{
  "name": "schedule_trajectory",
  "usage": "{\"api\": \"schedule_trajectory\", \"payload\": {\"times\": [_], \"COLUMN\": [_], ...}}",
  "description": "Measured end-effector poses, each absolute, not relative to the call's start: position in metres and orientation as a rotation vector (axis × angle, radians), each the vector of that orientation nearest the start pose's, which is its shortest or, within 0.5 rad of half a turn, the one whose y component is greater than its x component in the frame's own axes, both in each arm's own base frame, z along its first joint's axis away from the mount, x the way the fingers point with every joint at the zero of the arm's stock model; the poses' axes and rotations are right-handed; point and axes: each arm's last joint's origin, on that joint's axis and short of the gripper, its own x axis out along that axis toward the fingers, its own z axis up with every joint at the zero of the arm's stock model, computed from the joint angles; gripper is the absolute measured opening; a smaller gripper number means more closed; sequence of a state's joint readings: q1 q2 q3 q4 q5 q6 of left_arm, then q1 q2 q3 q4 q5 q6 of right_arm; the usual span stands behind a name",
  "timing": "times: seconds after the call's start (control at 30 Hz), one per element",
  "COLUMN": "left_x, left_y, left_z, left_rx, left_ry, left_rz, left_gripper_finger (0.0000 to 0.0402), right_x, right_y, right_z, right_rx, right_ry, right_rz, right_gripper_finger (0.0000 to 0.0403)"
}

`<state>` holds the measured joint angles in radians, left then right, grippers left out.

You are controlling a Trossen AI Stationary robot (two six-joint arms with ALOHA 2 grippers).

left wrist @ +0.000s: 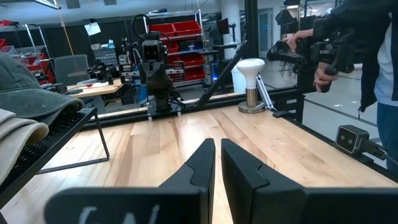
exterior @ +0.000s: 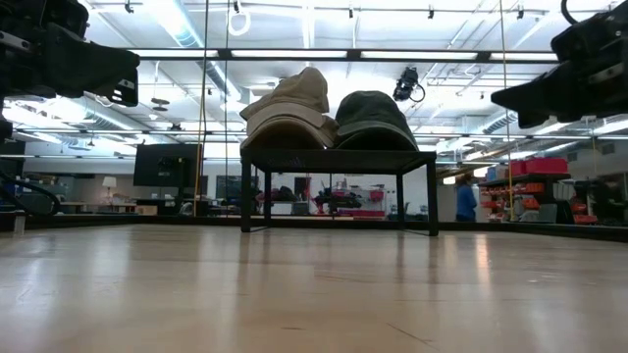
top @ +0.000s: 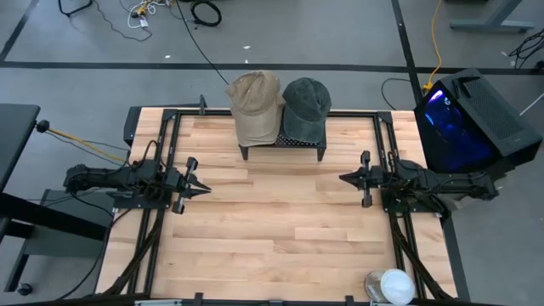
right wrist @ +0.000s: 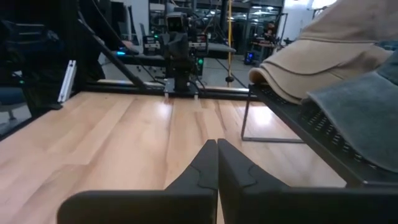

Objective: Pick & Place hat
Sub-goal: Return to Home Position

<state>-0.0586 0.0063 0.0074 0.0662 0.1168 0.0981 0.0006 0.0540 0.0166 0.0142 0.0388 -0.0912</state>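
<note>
Two caps rest side by side on a small black stand (top: 282, 146) at the table's far edge. The tan cap (top: 254, 104) is on the left and the dark grey-green cap (top: 305, 106) on the right; both also show in the low view, tan cap (exterior: 287, 110), grey-green cap (exterior: 376, 120). My left gripper (top: 206, 185) hovers over the table's left side, fingers nearly closed and pointing right. My right gripper (top: 342, 178) hovers over the right side, shut and pointing left. Both are well short of the stand.
A white round object (top: 392, 286) sits at the table's near right corner. A black box with blue light (top: 466, 119) stands beyond the right edge. A person (left wrist: 373, 56) stands past the table in the left wrist view. Bare wood (top: 280, 221) lies between the arms.
</note>
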Motion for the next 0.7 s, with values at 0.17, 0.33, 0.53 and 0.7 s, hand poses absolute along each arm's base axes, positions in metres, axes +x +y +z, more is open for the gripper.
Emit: {"api": "schedule_trajectory", "payload": {"times": [0.17,0.33,0.53,0.7], "left_x": [0.0969,0.0969,0.0969,0.0969], "left_y": [-0.009,-0.0091,-0.009,-0.009], "left_z": [0.1719,0.1718,0.1719,0.1719], "left_rx": [0.1,0.099,0.1,0.1], "left_ry": [-0.076,-0.075,-0.076,-0.076], "left_rz": [-0.171,-0.172,-0.172,-0.172], "left_gripper_finger": [0.0034,0.0034,0.0034,0.0034], "right_x": [0.0986,0.0968,0.0966,0.0966], "right_y": [-0.0009,-0.0009,-0.0009,-0.0009], "right_z": [0.168,0.1701,0.1704,0.1704], "right_rx": [-0.089,-0.087,-0.087,-0.087], "right_ry": [0.003,-0.024,-0.028,-0.028], "right_rz": [-0.033,-0.034,-0.034,-0.035], "right_gripper_finger": [0.0,0.0,0.0,0.0]}}
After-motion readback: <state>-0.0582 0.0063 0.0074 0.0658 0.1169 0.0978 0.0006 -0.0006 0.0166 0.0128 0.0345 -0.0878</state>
